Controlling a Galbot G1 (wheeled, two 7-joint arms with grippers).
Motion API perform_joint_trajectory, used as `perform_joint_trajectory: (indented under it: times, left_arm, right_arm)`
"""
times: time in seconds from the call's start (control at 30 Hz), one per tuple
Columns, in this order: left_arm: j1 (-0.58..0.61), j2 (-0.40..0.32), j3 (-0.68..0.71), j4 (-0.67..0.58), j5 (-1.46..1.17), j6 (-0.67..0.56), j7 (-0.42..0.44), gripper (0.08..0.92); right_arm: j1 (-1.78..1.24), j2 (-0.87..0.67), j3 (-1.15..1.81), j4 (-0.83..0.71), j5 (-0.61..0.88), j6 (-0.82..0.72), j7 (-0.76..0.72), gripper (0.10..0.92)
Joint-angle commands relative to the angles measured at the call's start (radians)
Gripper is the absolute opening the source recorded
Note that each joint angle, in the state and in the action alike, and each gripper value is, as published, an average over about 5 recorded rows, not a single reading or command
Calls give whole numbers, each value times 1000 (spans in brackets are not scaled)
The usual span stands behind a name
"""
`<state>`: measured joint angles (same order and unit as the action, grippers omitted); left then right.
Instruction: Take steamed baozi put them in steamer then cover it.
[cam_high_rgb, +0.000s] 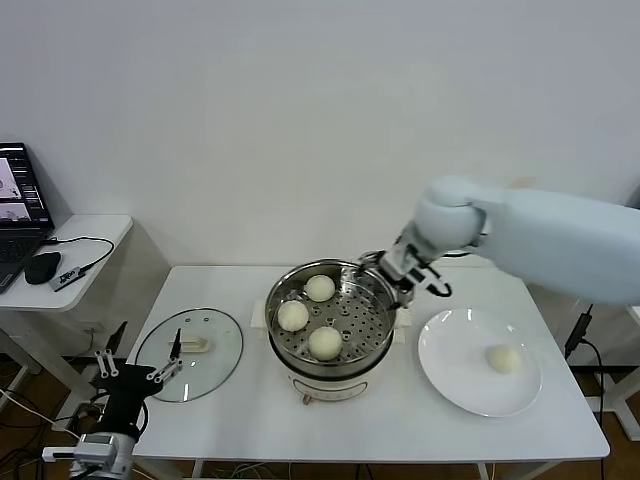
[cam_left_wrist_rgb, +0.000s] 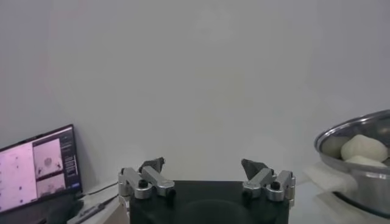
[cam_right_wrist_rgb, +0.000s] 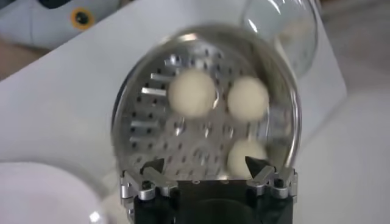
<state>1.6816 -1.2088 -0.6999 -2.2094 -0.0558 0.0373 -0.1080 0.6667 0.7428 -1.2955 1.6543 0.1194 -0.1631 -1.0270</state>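
Observation:
The steel steamer (cam_high_rgb: 370, 345) stands mid-table on its cream base, with three baozi (cam_high_rgb: 293, 315) on its perforated tray. A fourth baozi (cam_high_rgb: 503, 358) lies on the white plate (cam_high_rgb: 450, 375) at the right. My right gripper (cam_high_rgb: 385, 275) hovers over the steamer's far right rim, open and empty. In the right wrist view it (cam_right_wrist_rgb: 206, 165) looks down on the tray (cam_right_wrist_rgb: 183, 131) and the three baozi (cam_right_wrist_rgb: 192, 92). My left gripper (cam_high_rgb: 140, 362) is held high at the left, open and empty. In its wrist view (cam_left_wrist_rgb: 204, 165) the steamer (cam_left_wrist_rgb: 365, 182) shows at the right edge.
The glass lid (cam_high_rgb: 195, 352) with a cream handle lies flat on the table left of the steamer. A side table at far left holds a laptop (cam_high_rgb: 20, 210), a mouse and cables. A wall stands close behind the table.

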Motion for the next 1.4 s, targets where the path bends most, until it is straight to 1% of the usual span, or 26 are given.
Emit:
perform_joint_trajectory:
  times: [0.03, 0.17, 0.33, 0.5, 0.67, 1.0, 1.4]
  left_arm:
    - [0, 7, 19, 1, 2, 0, 0, 823]
    - [3, 14, 28, -2, 5, 0, 0, 823]
    - [7, 14, 39, -3, 13, -1, 0, 823]
    - [15, 3, 54, -7, 25, -1, -1, 823]
    - [25, -1, 54, -9, 33, -1, -1, 823]
    - [47, -4, 29, -6, 37, -1, -2, 823]
    - [56, -9, 8, -3, 34, -1, -2, 823]
  right_arm:
    - [-202, -392, 186, 34, -19, -188, -40, 823]
    - [-421, -493, 361, 30, -90, -165, -53, 823]
    - [-562, -541, 434, -11, -192, -130, -51, 823]
    - [-799, -514, 644, -119, -245, -88, -49, 823]
    - [-955, -431, 797, -217, -284, -50, -54, 823]
    - [-993, -278, 836, -372, -357, 3, -65, 823]
    - [-952, -175, 802, -479, -381, 22, -53, 823]
